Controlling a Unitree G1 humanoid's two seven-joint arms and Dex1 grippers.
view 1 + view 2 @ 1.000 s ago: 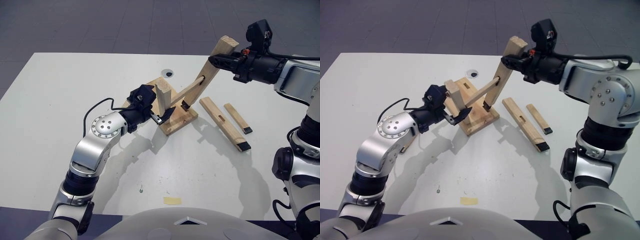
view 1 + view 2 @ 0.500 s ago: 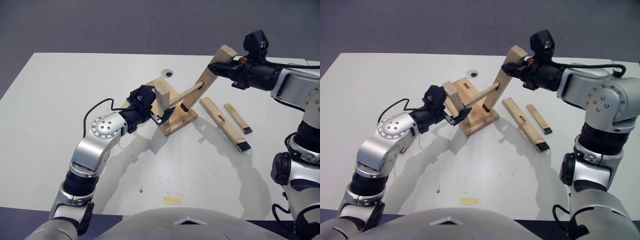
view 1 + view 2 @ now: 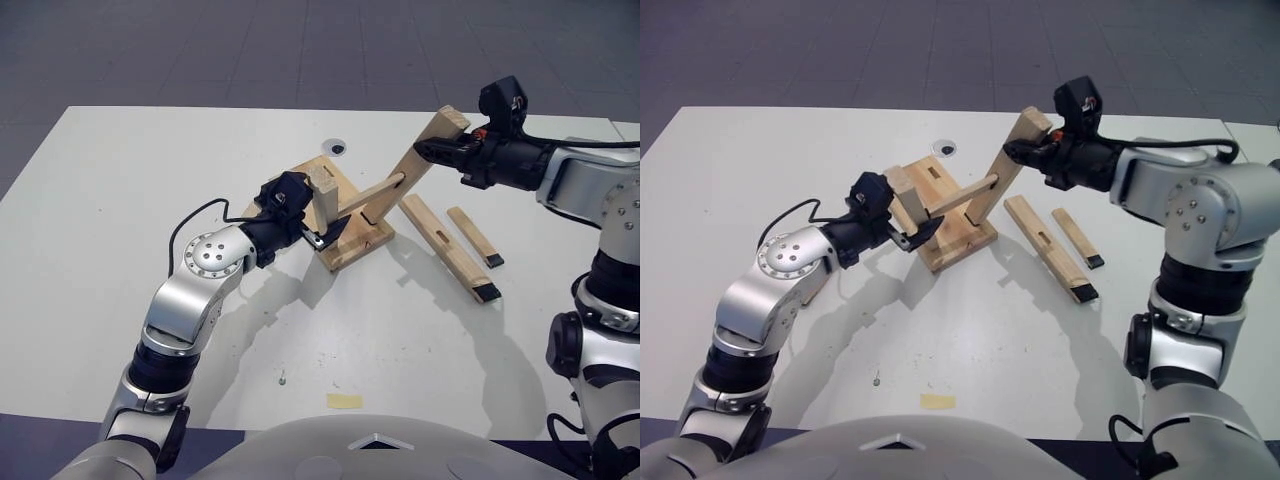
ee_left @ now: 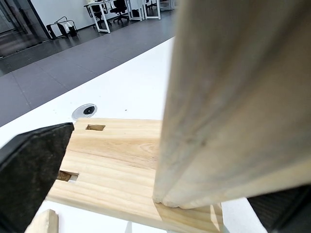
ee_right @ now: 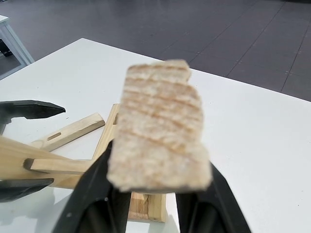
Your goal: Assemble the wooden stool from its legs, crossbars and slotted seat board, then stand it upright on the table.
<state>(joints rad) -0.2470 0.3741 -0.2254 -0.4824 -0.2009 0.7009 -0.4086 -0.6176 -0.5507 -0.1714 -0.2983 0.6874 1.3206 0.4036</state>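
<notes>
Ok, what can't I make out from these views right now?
- Head views: whether the crossbar reaches the standing leg is too small to tell.
- Left wrist view: the standing leg, close and blurred, hides much of the seat board.
- Right wrist view: the blurred end of the held leg hides where the crossbar enters it.

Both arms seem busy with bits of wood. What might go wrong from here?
1. The right gripper holds the tilted leg near its top. The crossbar stuck in it points at the upright leg and may miss or jam.
2. The left gripper is open around that upright leg, with a gap on one side, so a push might tip it off the board.
</notes>
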